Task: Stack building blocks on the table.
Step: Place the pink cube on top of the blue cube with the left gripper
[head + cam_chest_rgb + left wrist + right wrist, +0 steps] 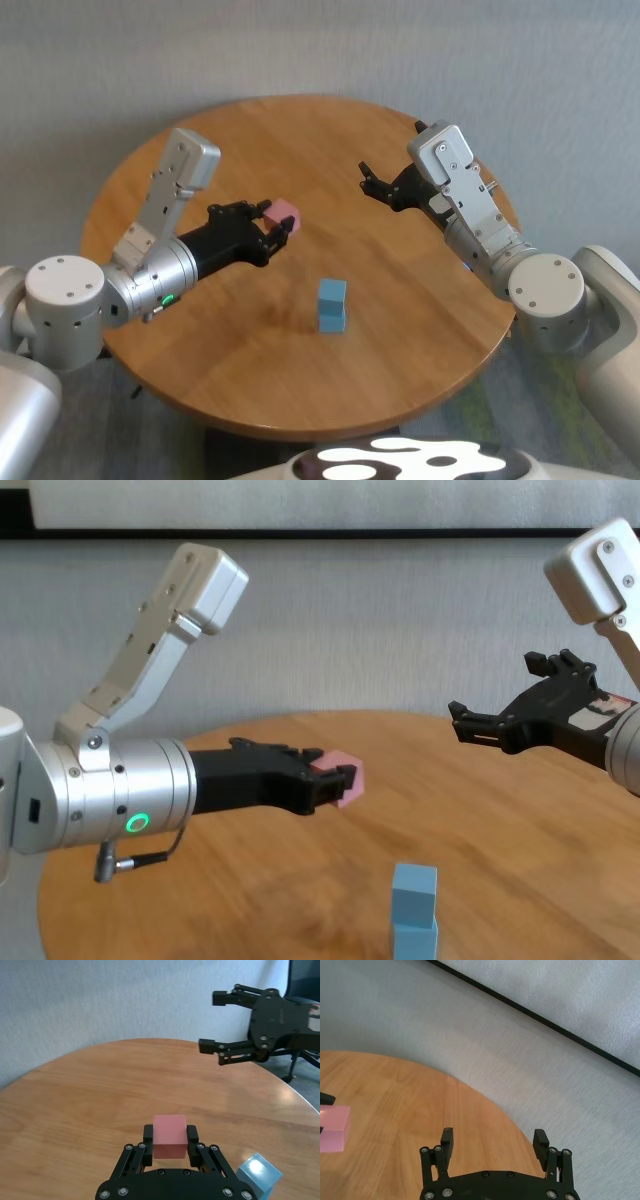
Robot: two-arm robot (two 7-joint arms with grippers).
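The left gripper (277, 228) grips the pink cube (283, 214) above the table (420, 300), left of the two stacked blue cubes (332, 305); the right gripper (370, 180) hovers open, far right.

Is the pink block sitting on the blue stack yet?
No, the pink block is held in the air by the left gripper, off to the side of the blue stack.

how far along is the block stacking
Done: two light blue matte cubes stand stacked on the round wooden table. In hand: the left gripper holds the pink matte cube in the air. Left: placing it on top. The right gripper hovers open, empty.
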